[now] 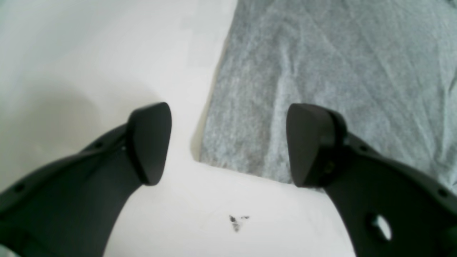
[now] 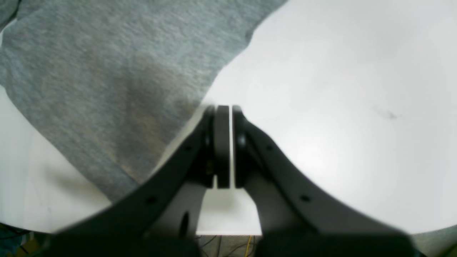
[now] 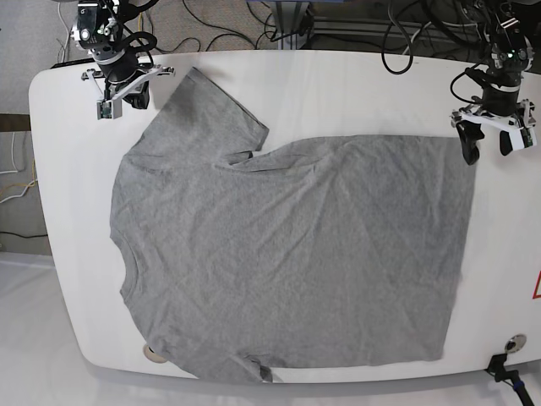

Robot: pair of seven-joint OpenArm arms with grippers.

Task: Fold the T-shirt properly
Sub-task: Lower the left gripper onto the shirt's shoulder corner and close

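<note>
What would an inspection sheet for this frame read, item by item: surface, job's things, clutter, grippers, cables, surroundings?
Surface: white table, small dark scuff.
Job's things: T-shirt spread flat, unfolded, lightly wrinkled.
Clutter: nothing seen.
Grippers: left gripper open over the shirt's hem corner, holding nothing; right gripper shut, empty, beside a sleeve.
Cables: black cables behind the table.
Surroundings: grey floor.

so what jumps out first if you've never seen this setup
A big grey T-shirt lies spread nearly flat over most of the white table, one sleeve toward the far left corner. The right end effector hangs shut by that sleeve; the left end effector hangs open at the shirt's far right corner.
</note>
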